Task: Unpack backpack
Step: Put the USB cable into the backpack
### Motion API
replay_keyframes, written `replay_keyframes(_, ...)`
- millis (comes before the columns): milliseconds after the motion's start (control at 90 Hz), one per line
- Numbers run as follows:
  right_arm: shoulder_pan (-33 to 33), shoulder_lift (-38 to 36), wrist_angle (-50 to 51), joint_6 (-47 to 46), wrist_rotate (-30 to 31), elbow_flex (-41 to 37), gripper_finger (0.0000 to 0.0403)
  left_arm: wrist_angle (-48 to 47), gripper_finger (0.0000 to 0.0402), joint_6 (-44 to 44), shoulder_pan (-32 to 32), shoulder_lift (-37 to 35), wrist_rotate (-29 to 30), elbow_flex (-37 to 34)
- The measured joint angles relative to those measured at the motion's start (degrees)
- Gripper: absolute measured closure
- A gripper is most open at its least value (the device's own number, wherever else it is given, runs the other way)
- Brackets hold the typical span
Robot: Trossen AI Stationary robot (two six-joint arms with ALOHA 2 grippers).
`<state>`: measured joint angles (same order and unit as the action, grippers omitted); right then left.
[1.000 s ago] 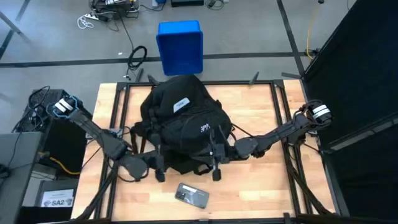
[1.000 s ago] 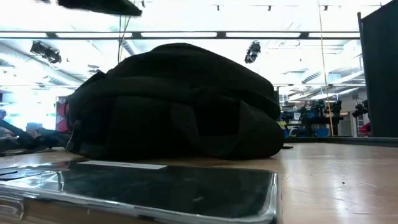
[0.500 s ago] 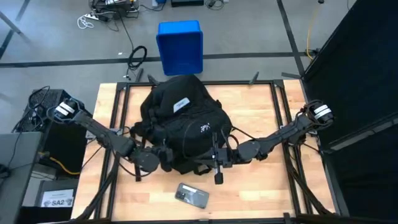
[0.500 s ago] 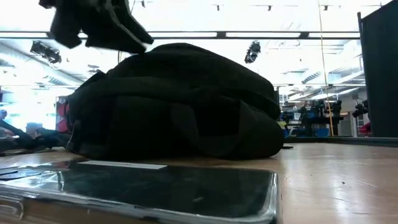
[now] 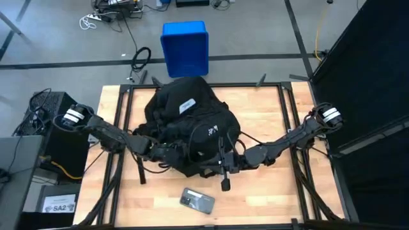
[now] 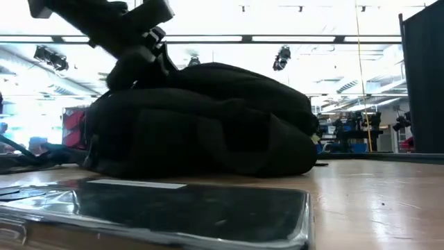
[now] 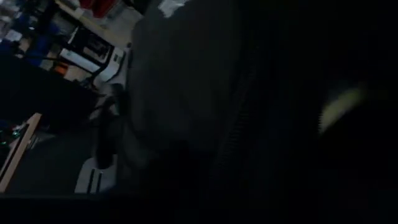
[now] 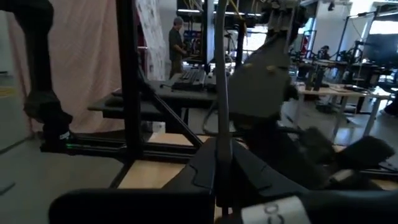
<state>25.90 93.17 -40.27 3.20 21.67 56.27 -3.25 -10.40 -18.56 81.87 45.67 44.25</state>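
The black backpack point(image 5: 188, 124) lies on its side in the middle of the wooden table point(image 5: 268, 191). Its white label point(image 5: 186, 104) faces up. My left gripper point(image 5: 171, 150) is at its near left part, up against the fabric point(image 6: 135, 52). The left wrist view shows mostly dark cloth, a zip line point(image 7: 236, 124) and a spot of yellow-green lining point(image 7: 339, 106). My right gripper point(image 5: 225, 160) is shut at the backpack's near edge. My right gripper comes level from the table's right side at the backpack's near edge. A thin pale strip point(image 8: 219, 134) rises from between its closed fingers point(image 8: 261, 180). I cannot tell which part of the backpack that strip is. The backpack rests on the table.
A phone in a clear case point(image 5: 197, 200) lies on the table near the front edge, close before the low camera point(image 6: 187, 208). A loose black strap point(image 5: 142, 172) trails from the backpack's left. A blue plastic box point(image 5: 185, 48) stands on the floor beyond the far edge.
My left gripper has gone from the table's near left toward the right and far side, up onto the backpack's near left part. The backpack's left side has been pushed in and shifted a little toward the right.
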Motion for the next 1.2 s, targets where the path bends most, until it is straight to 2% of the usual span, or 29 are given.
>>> replay_keyframes(111, 1.24, 0.0, 0.17, 0.89, -0.02, -0.02, 0.0403, 0.87, 0.0362, -1.17, 0.89, -0.92, 0.41, 0.11)
replay_keyframes(211, 2.28, 0.02, 2.39, 1.25, -0.04, 0.0, 0.0403, 0.29, 0.0392, -1.16, 1.34, -2.31, 1.13, 1.68)
replay_keyframes(344, 3.42, 0.04, 7.25, -0.42, -0.27, 0.0, 0.0403, -0.33, 0.0399, -1.65, 1.3, -6.0, 4.17, 5.48)
replay_keyframes(600, 2.3, 0.04, 19.77, -9.14, -0.35, 0.0, 0.0403, -3.68, 0.0401, -1.9, 1.19, -14.33, 3.9, 12.94)
replay_keyframes(789, -2.29, 0.44, 30.04, -17.39, 1.76, 0.0, 0.0403, -6.59, 0.0401, 0.39, 1.15, -15.92, 2.48, 14.03)
replay_keyframes(911, -6.51, 0.46, 32.75, -20.51, 2.24, 0.0, 0.0403, -7.16, 0.0401, 1.94, 1.15, -15.62, 1.73, 14.03)
replay_keyframes(1111, -13.26, 1.61, 33.75, -19.67, 0.77, 0.08, 0.0403, -4.08, 0.0402, 1.99, 1.19, -15.43, 1.75, 14.03)
replay_keyframes(1200, -15.39, 3.91, 33.47, -16.78, -2.69, 0.22, 0.0403, -2.83, 0.0402, 1.81, 1.19, -15.45, 1.84, 14.03)
